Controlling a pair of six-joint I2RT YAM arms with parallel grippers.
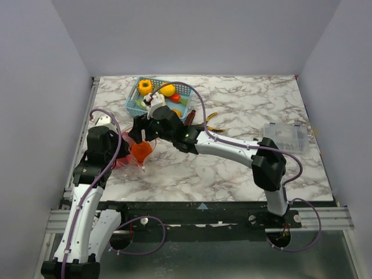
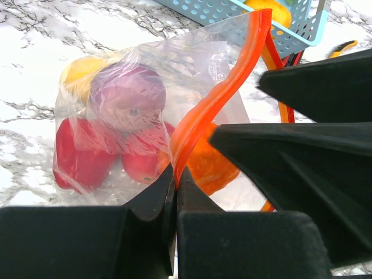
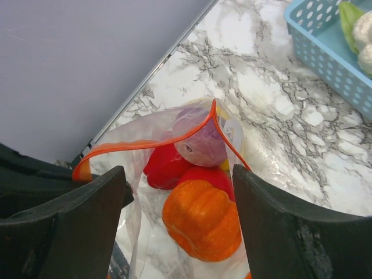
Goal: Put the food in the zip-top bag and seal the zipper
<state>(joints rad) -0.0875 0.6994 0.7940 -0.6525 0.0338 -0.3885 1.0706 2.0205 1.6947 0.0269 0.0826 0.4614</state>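
The clear zip-top bag (image 2: pixel 192 64) lies at the table's left with its mouth held open. Its red-orange zipper (image 2: pixel 226 87) runs up from my left gripper (image 2: pixel 175 177), which is shut on the strip. Inside show a purple onion (image 2: pixel 125 96), red pieces (image 2: pixel 81 160), a yellow piece (image 2: pixel 78 70) and an orange pumpkin (image 3: pixel 203 224). My right gripper (image 3: pixel 177 171) is open over the bag's mouth (image 3: pixel 145 142), its fingers at the rim. In the top view the left gripper (image 1: pixel 128 145) and right gripper (image 1: pixel 142 132) meet at the bag (image 1: pixel 125 158).
The blue basket (image 1: pixel 131 103) stands behind the bag and holds more toy food, including a yellow pepper (image 1: pixel 145 87). Pliers (image 1: pixel 212 119) lie to its right. A clear lidded box (image 1: pixel 285 137) sits at the right. The side wall (image 3: pixel 87 58) is close on the left.
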